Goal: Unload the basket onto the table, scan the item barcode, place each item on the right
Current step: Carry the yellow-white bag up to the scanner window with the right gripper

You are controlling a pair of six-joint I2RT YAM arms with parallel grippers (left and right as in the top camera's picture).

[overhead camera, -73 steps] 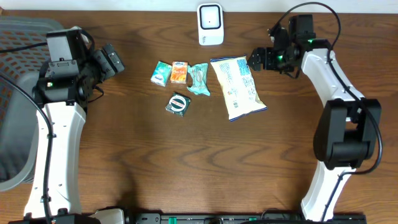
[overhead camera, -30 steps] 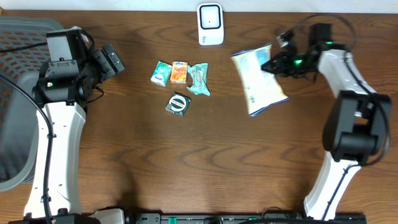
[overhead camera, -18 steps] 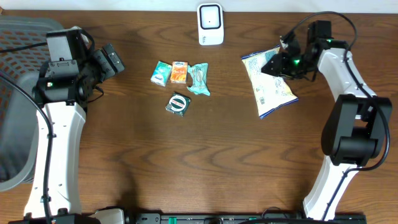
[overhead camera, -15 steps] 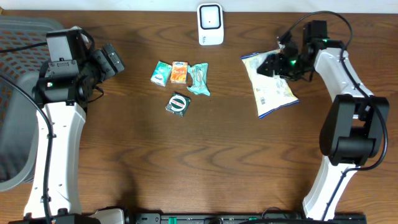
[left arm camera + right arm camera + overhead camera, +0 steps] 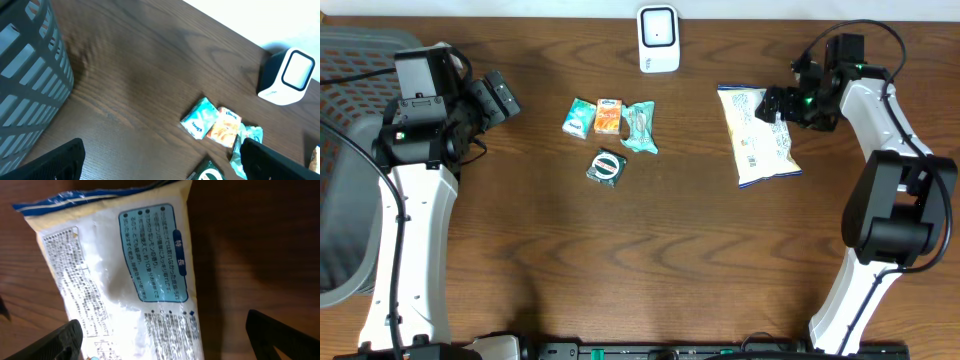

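The item, a white snack bag [image 5: 760, 137], lies flat on the table at the right with its printed back up; its barcode is too small to make out. In the right wrist view the bag [image 5: 120, 280] fills the picture beneath my right gripper [image 5: 172, 337], whose jaws stand wide open over it, gripping nothing. Overhead, that right gripper [image 5: 780, 103] hovers at the bag's top right corner. The white scanner [image 5: 658, 38] stands at the back centre. My left gripper [image 5: 505, 95] is open and empty at the far left.
Small packets sit left of centre: a teal one [image 5: 579, 118], an orange one [image 5: 608, 116], a teal wrapper [image 5: 640, 127] and a green round pack [image 5: 606, 167]. A grey basket [image 5: 340, 150] stands at the table's left edge.
My right gripper carried the bag to the right, opened and let it go; the bag now rests flat on the table. The left arm has not moved.
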